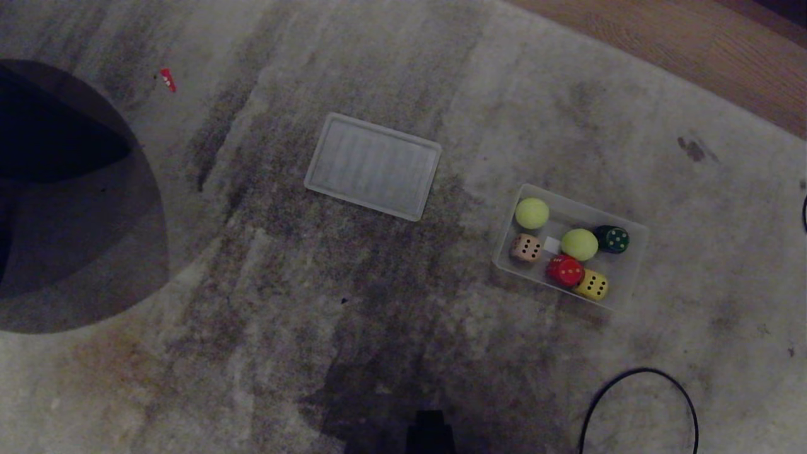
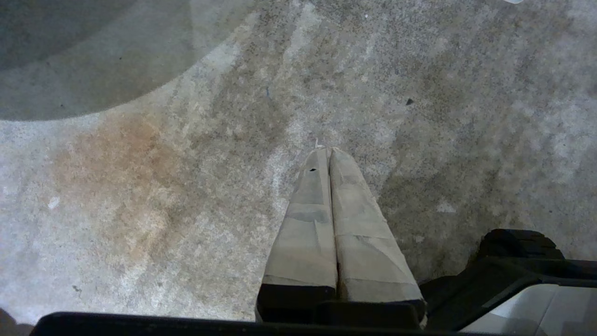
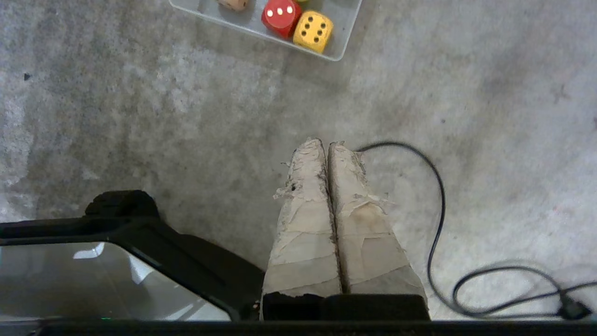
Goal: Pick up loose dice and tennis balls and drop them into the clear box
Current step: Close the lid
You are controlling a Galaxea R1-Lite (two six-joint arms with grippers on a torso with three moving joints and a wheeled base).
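Six loose pieces all lie inside the small clear plastic box [image 1: 632,265], which sits on the grey stained carpet [image 1: 403,284] at the right of centre in the head view. Two fuzzy yellow-green tennis balls are in it, one [image 1: 532,213] at the box's upper left corner and the other [image 1: 579,244] near its middle. The beige-pink die [image 1: 526,248] lies at the box's left edge, the dark green die [image 1: 611,239] at its right, and the red die [image 1: 565,270] touches the yellow die [image 1: 592,284] along the lower wall. A flat ribbed translucent lid [image 1: 373,166] lies apart from the box, in the upper middle of the frame. A black cable loop [image 1: 640,403] curls at the lower right.

Neither arm shows in the head view. In its own wrist view, the left gripper [image 2: 329,149] hangs over bare carpet, its taped jaws pressed together and holding nothing. The right gripper [image 3: 326,142] likewise has its jaws clenched and empty, hanging over carpet beside the cable, with the box's corner in that frame's upper middle.
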